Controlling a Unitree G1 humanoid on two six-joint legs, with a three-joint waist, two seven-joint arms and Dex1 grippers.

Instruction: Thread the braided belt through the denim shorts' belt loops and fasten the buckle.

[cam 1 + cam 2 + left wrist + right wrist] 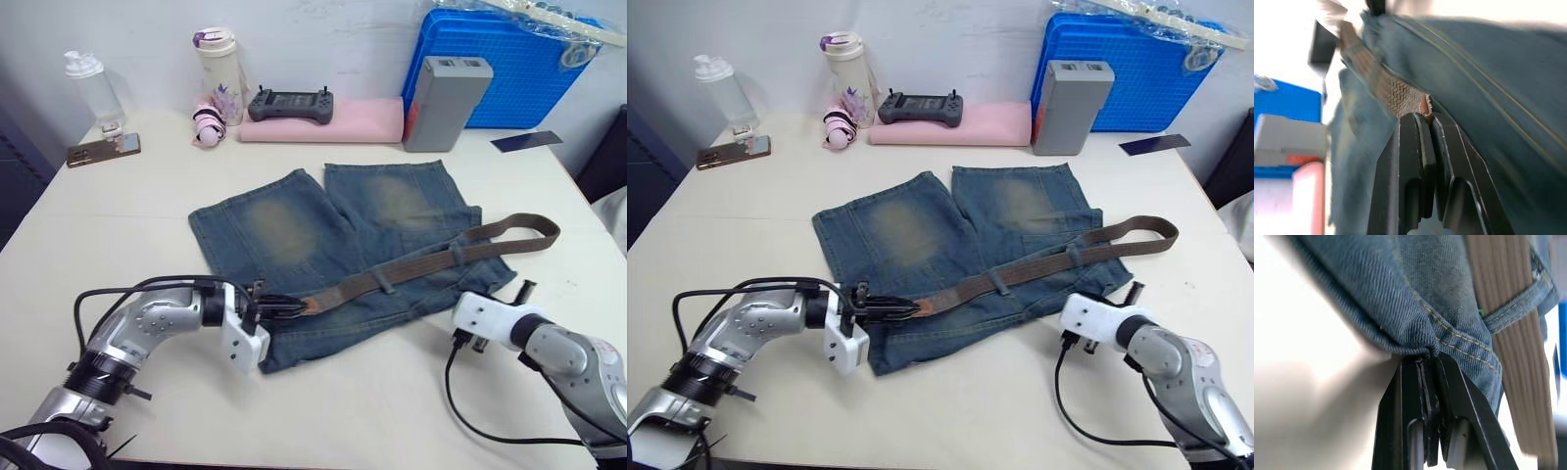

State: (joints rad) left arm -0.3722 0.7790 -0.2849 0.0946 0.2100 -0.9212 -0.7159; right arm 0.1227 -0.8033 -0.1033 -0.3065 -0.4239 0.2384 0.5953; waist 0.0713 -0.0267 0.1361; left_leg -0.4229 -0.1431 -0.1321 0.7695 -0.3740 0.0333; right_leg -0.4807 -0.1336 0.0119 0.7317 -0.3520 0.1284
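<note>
The faded denim shorts [323, 235] lie flat on the white table, waistband toward me. The braided belt [421, 264] runs along the waistband under two belt loops [388, 284] [457, 255], and its far end curls back past the shorts' right edge [544, 235]. My left gripper [284, 305] is shut on the belt's tan tip [1424, 105] at the waistband's left end. My right gripper [1429, 363] is shut on a fold of the shorts' waistband edge [1415, 340], beside a belt loop [1513, 303] with the belt [1498, 279] through it. The buckle is hidden.
Along the back stand a clear bottle [93, 88], a phone [103, 150], a tumbler [219, 73], a controller [288, 105] on a pink pad [362, 122], a grey box [444, 103] and a blue crate [519, 69]. A dark card [527, 141] lies at back right.
</note>
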